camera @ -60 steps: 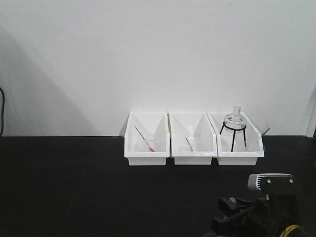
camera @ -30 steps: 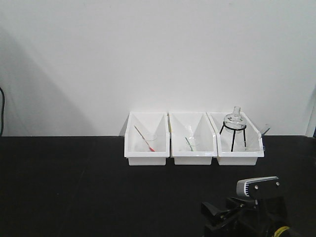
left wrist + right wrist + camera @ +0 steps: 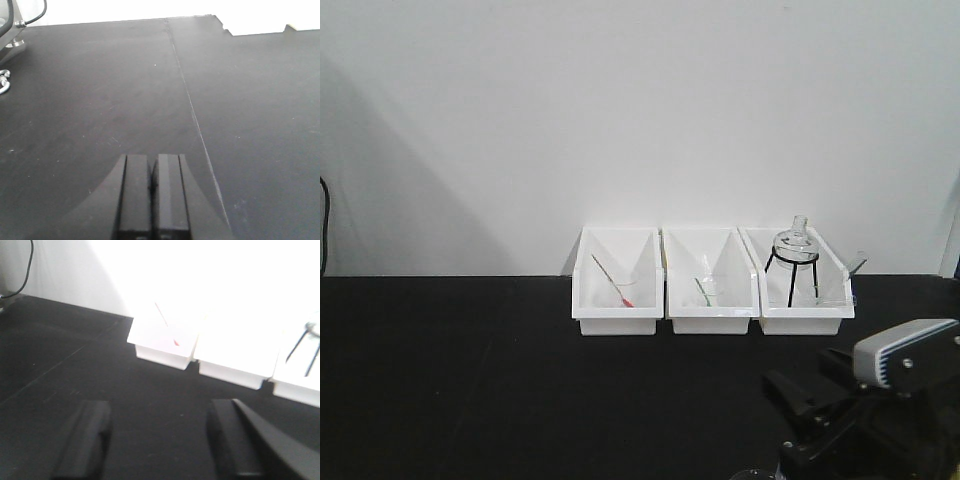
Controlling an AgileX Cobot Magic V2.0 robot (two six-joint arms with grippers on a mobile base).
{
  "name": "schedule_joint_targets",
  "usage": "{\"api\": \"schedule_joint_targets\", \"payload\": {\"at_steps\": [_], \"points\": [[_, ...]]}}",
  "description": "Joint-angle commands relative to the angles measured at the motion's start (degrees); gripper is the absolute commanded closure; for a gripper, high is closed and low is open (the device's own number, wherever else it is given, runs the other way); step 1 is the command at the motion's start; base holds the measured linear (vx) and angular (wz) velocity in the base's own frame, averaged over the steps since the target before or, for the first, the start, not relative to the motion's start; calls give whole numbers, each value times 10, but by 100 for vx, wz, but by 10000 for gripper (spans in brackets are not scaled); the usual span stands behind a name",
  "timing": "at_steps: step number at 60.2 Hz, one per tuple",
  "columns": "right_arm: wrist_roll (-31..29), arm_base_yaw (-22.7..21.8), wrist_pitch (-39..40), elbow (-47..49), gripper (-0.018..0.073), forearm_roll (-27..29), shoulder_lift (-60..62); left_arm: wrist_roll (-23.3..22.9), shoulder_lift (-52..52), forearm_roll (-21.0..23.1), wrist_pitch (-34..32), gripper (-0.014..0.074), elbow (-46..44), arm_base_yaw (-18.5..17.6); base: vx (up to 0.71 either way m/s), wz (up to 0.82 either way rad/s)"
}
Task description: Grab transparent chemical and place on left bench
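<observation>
You had nothing in hand at this point; the grab was already made and the thing let go. Right gripper [image 3: 160, 440]: fingers spread wide, empty, aimed across the black desk [image 3: 450, 380] toward the three white bins at the wall. It sat low at the front right in the front view, well short of the bins. Left gripper [image 3: 152, 200]: fingers pressed together, holding nothing, over bare desk. Left bin [image 3: 616, 285] held a red-tipped pipette [image 3: 610, 281]; middle bin [image 3: 711, 285] a green-tipped one [image 3: 702, 291]. Right bin [image 3: 800, 290] held a glass flask [image 3: 796, 242] on a black tripod, and a slim clear pipette [image 3: 858, 264] seemed to lean at its right edge, though it was too faint to be sure. Left to do, by my reckoning: only drawing the right arm clear. So, all but done.
</observation>
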State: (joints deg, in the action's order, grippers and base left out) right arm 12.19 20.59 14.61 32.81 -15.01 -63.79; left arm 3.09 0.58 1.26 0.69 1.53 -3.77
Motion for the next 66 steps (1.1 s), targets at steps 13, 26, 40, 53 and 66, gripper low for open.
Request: {"api": "schedule_joint_targets", "payload": {"at_steps": [13, 26, 40, 53, 66], "points": [[-8, -1, -168, 17, 571, -2, 197, -4, 11, 0, -45, 600, 9, -1, 0, 0], [-8, -1, -214, 17, 568, -5, 266, -4, 11, 0, -45, 600, 9, -1, 0, 0], [-8, -1, -214, 17, 566, -5, 287, -4, 11, 0, -45, 600, 9, -1, 0, 0], [-8, -1, -214, 17, 566, -5, 287, -4, 11, 0, -45, 600, 9, -1, 0, 0], [-70, -3, -212, -26, 566, 10, 331, -4, 11, 0, -45, 600, 9, -1, 0, 0]]}}
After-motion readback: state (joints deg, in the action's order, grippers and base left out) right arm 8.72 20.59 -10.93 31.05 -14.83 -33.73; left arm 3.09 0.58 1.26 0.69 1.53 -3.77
